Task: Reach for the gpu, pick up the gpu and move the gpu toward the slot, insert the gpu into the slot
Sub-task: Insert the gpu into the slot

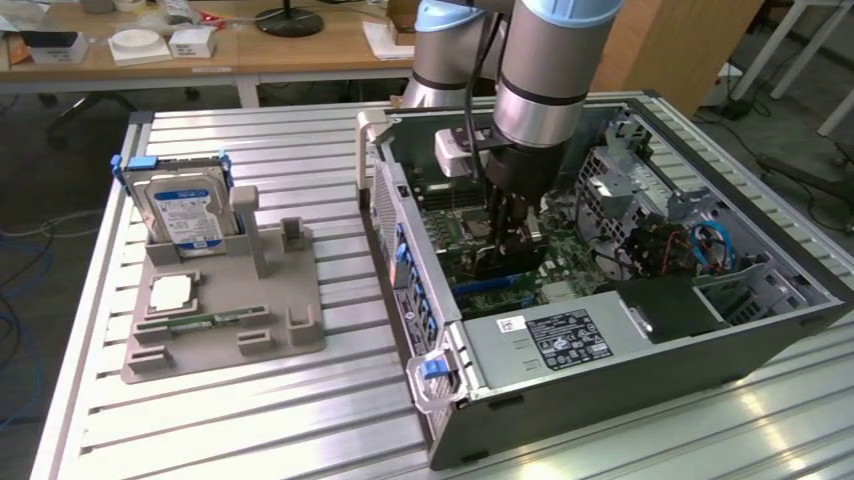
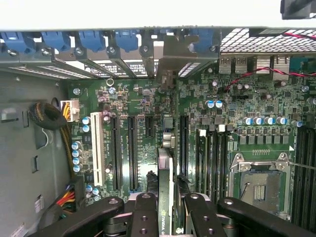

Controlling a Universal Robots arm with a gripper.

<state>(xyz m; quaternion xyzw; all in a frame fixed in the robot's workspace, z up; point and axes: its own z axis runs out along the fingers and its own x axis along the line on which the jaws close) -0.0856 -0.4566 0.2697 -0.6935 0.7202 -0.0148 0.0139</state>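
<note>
My gripper [image 1: 511, 240] reaches down into the open computer case [image 1: 747, 330], over the green motherboard [image 2: 133, 98]. It is shut on the gpu [image 2: 165, 173], a thin dark card seen edge-on between my two black fingers [image 2: 145, 212]. The card's silvery end bracket [image 2: 185, 52] stands against the rear wall of the case, among the blue clips [image 2: 91, 39]. The card runs parallel to the long black slots [image 2: 132, 153], with one on each side of it. The slot directly beneath it is hidden by the card's own edge. In the exterior view the gpu [image 1: 497, 262] shows as a dark plate below the wrist.
A grey fixture [image 1: 220, 345] at the exterior view's left holds a blue-labelled hard drive [image 1: 184, 212] and a green memory stick [image 1: 214, 321]. Inside the case are the power supply [image 1: 567, 335], cable bundles [image 2: 66, 148], the CPU socket [image 2: 259, 185] and drive cages [image 1: 627, 170].
</note>
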